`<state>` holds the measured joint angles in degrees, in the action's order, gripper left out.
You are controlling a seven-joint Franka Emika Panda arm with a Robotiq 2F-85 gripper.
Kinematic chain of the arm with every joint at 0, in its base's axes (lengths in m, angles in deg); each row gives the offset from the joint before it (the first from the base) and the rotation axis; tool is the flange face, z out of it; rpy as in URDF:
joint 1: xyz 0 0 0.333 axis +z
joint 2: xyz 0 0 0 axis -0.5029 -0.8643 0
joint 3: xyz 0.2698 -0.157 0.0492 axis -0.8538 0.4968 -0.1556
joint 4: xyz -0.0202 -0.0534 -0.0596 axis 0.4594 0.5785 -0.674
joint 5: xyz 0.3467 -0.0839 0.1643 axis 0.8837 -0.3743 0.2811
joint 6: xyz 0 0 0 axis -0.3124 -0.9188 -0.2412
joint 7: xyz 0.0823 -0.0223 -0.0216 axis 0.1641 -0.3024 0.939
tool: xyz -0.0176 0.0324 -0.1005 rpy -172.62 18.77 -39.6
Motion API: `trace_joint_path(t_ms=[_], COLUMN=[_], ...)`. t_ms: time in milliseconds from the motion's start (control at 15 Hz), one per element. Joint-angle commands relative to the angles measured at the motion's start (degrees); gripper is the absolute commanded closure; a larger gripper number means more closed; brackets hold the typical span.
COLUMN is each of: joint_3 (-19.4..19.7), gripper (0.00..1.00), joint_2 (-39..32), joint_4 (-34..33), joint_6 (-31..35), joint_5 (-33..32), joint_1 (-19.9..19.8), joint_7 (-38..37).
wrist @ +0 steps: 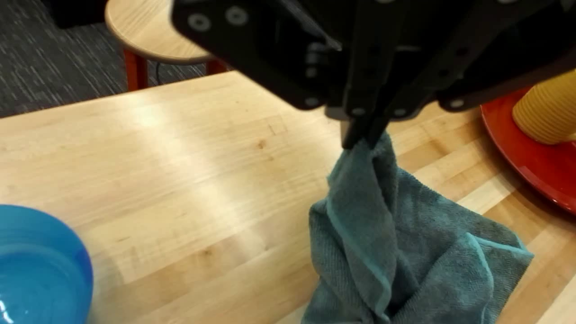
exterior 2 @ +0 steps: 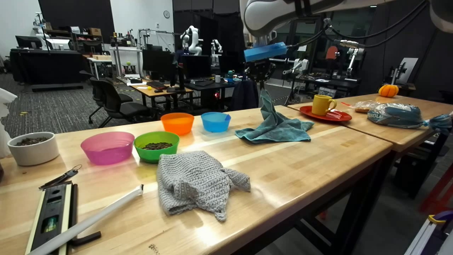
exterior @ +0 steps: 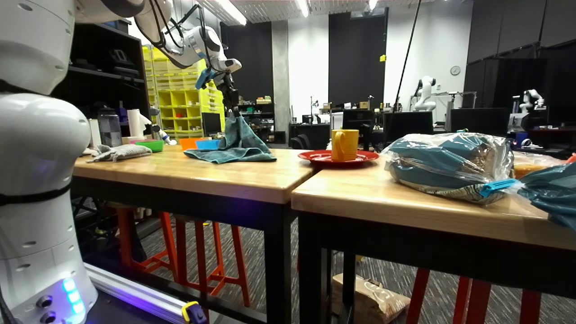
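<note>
- Teal cloth [wrist: 414, 243]: textured, creased, brighter trim, rising to a narrow peak
- Its lower folds spread on the tabletop [wrist: 180, 189] near the red plate [wrist: 549, 166]
- End effector [wrist: 365, 138] pinches that peak

Bright ceiling lights [exterior: 231, 11], white glare on the tabletop [wrist: 216, 198], softish wrist view.

Teal cloth [wrist: 423, 243], turquoise-edged; black hand [wrist: 364, 137]; red plate [exterior 2: 338, 117]; yellow mug [exterior 2: 320, 105]; blue bowl [exterior 2: 215, 124]; orange bowl [exterior 2: 177, 125].
</note>
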<state>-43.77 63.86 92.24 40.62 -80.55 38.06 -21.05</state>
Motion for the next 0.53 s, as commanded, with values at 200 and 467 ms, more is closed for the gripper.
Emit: trace_joint_path(t_ms=[200,467], joint_3=[1.6,2.7], gripper=[0.99,0.71], joint_2=[-10.3,-14.0], joint_4=[-14.2,-19.4], joint_6=[-4.3,-6.7], joint_5=[-0.9,-0.4], joint_1=[2.9,4.2], joint_7=[-2.4,-3.3])
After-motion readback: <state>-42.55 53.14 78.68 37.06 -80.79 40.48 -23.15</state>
